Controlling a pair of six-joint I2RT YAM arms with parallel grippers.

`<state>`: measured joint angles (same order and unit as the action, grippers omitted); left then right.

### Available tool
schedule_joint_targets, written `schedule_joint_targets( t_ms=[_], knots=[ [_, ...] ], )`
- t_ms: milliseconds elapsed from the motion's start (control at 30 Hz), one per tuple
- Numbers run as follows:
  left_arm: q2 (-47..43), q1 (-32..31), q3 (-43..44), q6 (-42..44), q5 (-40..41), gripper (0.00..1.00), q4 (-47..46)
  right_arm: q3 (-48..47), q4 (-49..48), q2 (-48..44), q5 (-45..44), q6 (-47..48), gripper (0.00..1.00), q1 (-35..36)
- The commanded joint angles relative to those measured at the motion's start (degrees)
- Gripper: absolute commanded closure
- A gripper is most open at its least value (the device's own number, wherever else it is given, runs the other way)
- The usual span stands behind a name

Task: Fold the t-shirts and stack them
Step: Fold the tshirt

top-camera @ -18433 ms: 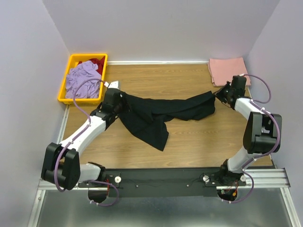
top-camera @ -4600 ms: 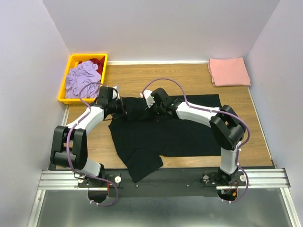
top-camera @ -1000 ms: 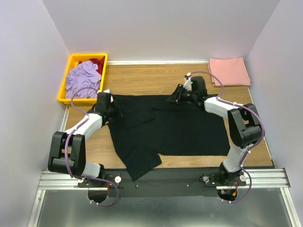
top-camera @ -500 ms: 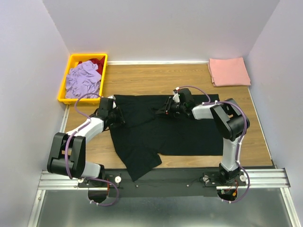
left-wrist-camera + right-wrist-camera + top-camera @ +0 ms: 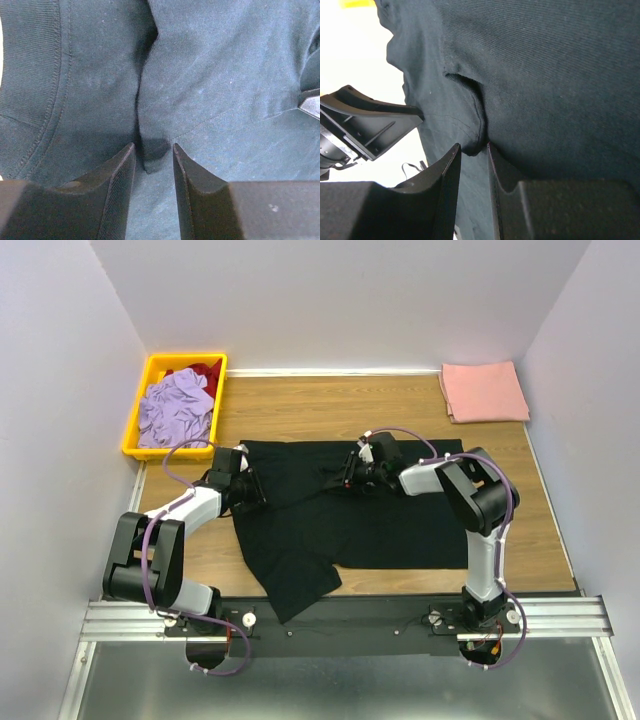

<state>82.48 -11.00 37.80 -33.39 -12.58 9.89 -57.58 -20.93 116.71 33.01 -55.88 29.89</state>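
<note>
Only the wrist views show the grips forming: a ridge of the black shirt [image 5: 210, 75] is between the closing fingers of the left gripper [image 5: 152, 150], and another between those of the right gripper [image 5: 472, 147]. From above, the black shirt is seen spread on the wooden worktop [image 5: 300, 405]. A folded pink shirt [image 5: 485, 390] lies beyond its far right corner. A yellow bin [image 5: 160, 360] holding lavender cloth [image 5: 178, 405] and red cloth [image 5: 207, 371] lies beyond its far left corner. Pale walls [image 5: 340, 300] stand behind.

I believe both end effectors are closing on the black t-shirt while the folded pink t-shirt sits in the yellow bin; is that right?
No: the top external view shows the pink t-shirt on the table, not in the yellow bin. The left end effector and right end effector are closing on the black t-shirt.
</note>
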Motion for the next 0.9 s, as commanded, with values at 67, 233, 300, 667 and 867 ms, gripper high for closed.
schedule_joint_targets(
  t_ms=[67,233,300,667,867],
  knots=[
    [0.7,-0.5,-0.4,1.1,-2.3,0.62,-0.6,-1.2,1.0,1.9,-0.1,0.0,0.72,1.3],
    [0.0,-0.6,-0.3,1.2,-2.4,0.72,-0.1,-1.7,2.6,0.9,-0.9,1.1,0.91,1.3],
    [-0.5,-0.6,-0.1,1.2,-2.5,0.78,0.4,-2.1,3.6,0.3,-1.5,1.8,0.96,1.3],
    [-3.9,-0.8,1.0,0.0,-5.3,1.0,3.7,-3.5,6.9,-1.9,-2.6,4.1,0.99,1.3],
    [-6.9,-0.9,-0.9,-3.2,-7.8,1.0,4.3,-4.4,9.7,-2.9,-3.4,5.5,0.99,1.3]
  ],
)
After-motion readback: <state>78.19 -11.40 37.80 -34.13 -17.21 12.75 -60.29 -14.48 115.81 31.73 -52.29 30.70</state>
